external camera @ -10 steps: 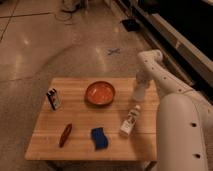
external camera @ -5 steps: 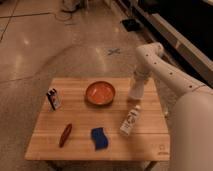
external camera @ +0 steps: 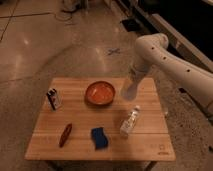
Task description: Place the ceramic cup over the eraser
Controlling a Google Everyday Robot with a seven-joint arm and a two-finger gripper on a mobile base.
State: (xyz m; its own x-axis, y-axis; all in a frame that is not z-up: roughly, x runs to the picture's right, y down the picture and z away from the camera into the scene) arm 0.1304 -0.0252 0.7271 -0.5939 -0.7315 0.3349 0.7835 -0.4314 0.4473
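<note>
White ceramic cup [external camera: 128,93] apparently in tight grip of end effector [external camera: 130,86], eraser [external camera: 53,98] well apart.

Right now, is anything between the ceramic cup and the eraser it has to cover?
Yes: the orange bowl sits on the table straight between them. The hand holds the ceramic cup at the bowl's right; the eraser stands near the table's left edge.
</note>
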